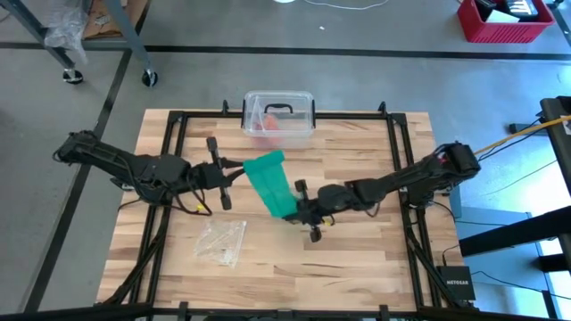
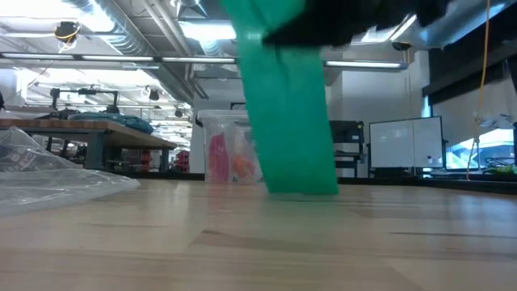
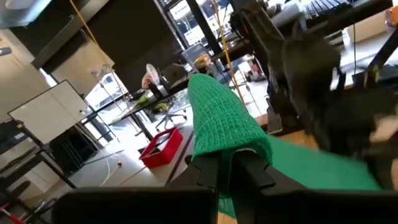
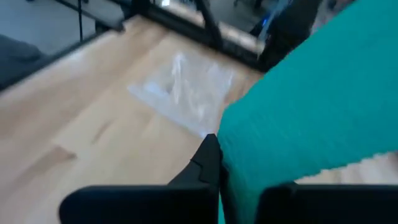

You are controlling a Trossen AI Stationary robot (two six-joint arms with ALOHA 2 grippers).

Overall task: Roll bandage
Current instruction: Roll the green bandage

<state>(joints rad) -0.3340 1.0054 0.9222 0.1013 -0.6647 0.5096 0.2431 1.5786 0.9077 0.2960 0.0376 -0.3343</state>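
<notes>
Pale butcher-block wood makes up the table point(image 1: 357, 259), framed by dark rails, and both dark arms reach in toward its middle from the left and right sides. Between them hangs the bandage point(image 1: 270, 185), a green stretchy strip held off the wood for most of its length and running from near the centre toward the right and nearer edge; in the low view its lower end hangs down to the table surface or just above it, though contact cannot be told. The left gripper point(image 1: 234, 171) is pinched closed on the strip's far, upper end, the knit cloth bunched between its fingers in the left wrist view. The right gripper point(image 1: 299, 208) is likewise clamped tight on the strip's nearer end, where the cloth folds over its fingers in the right wrist view. At the far edge sits a clear plastic box point(image 1: 278, 116) with a black handle and orange and pink contents, well apart from the strip. Nearer and to the left lies a thin clear wrapper point(image 1: 221, 241), flat on the wood. As for progress, the bandage looks spread out flat, with no coil visible anywhere, so the rolling itself seems not yet begun and nearly the whole job remains.
</notes>
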